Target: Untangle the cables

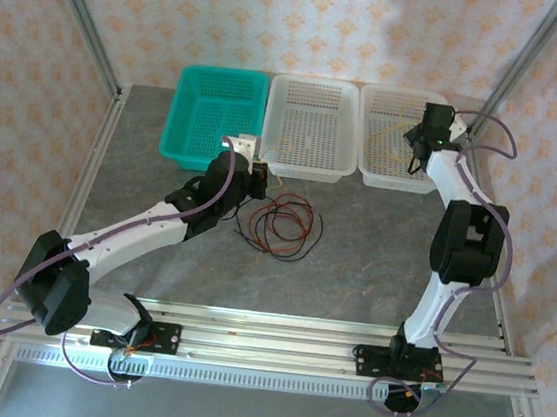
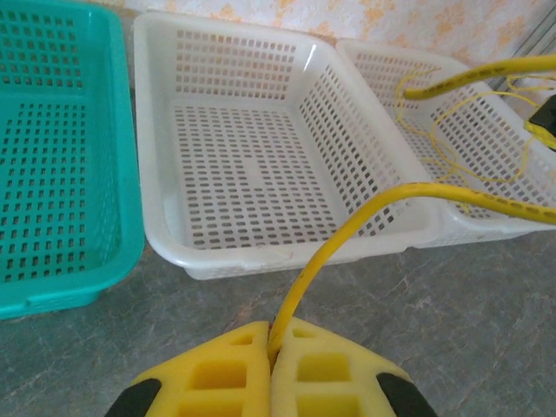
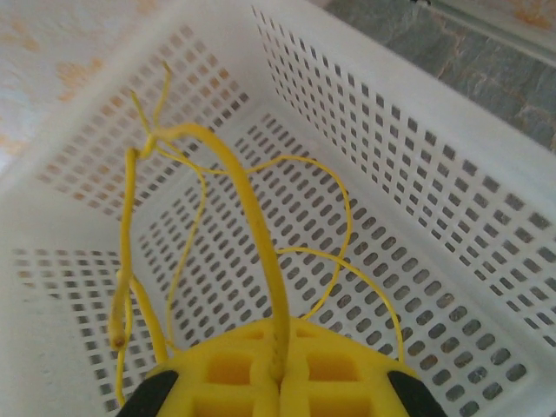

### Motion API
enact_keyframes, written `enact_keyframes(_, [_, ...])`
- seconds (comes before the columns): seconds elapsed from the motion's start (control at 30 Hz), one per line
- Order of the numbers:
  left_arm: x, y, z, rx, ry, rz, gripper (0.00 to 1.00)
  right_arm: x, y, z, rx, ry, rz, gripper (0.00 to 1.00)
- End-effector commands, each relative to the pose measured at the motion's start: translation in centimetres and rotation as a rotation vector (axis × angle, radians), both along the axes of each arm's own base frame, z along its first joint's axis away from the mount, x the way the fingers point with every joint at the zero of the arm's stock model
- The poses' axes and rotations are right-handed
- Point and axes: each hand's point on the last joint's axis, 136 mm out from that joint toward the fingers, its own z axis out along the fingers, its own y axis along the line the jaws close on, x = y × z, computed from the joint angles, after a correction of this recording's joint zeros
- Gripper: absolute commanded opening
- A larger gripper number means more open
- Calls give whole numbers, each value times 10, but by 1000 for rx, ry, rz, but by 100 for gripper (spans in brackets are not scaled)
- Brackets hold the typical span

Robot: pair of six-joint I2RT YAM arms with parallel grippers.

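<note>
A yellow cable [image 2: 347,230] runs from my left gripper [image 2: 276,347], whose yellow pads are shut on it, across to the right white basket [image 2: 486,230]. There my right gripper [image 3: 280,378] is shut on the same yellow cable [image 3: 252,234], and thin yellow loops lie on the basket floor [image 3: 408,261]. From above, the left gripper [image 1: 259,174] hovers just in front of the middle white basket [image 1: 306,169]. The right gripper [image 1: 417,160] is over the right basket [image 1: 368,128]. Red and black cables [image 1: 282,224] lie tangled in loops on the grey table, right of the left gripper.
A teal basket [image 1: 183,122] stands at the back left, beside the two white baskets. Metal frame posts rise at the table's back corners. Rails [image 1: 274,334] run along the near edge by the arm bases. Open grey table lies around the red and black tangle.
</note>
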Motion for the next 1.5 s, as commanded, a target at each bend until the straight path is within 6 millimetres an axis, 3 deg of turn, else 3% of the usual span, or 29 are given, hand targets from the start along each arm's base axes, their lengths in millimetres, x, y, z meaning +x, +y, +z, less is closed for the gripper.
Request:
enact_keyframes(0.0, [2, 5, 3, 26, 1, 23, 0, 8, -1, -14, -3, 61, 24, 0])
enact_keyframes(0.13, [0, 5, 4, 28, -8, 12, 0, 20, 4, -33, 14, 92, 54, 0])
enact_keyframes(0.27, [-1, 4, 5, 35, -10, 1, 0, 24, 6, -34, 19, 90, 63, 5])
enact_keyframes(0.37, [-1, 4, 4, 48, -12, -7, 0, 26, 7, -24, 18, 68, 71, 11])
enact_keyframes(0.47, [-2, 3, 4, 54, -17, -18, 0, 27, 8, -13, 20, 50, 77, 29])
enact_keyframes(0.7, [-8, -6, 15, 51, -86, -100, 0, 20, 14, 26, 21, -13, 122, 52])
enact_keyframes(0.93, [5, -6, 34, 60, -170, -88, 0, -12, 25, 68, 39, -106, 151, 78])
enact_keyframes(1.27, [33, -15, 62, 101, -318, -92, 0, -85, 70, 97, 145, -195, 315, 76])
enact_keyframes(1.47, [38, -27, 76, 180, -464, -158, 0, -126, 104, 110, 228, -225, 398, 71])
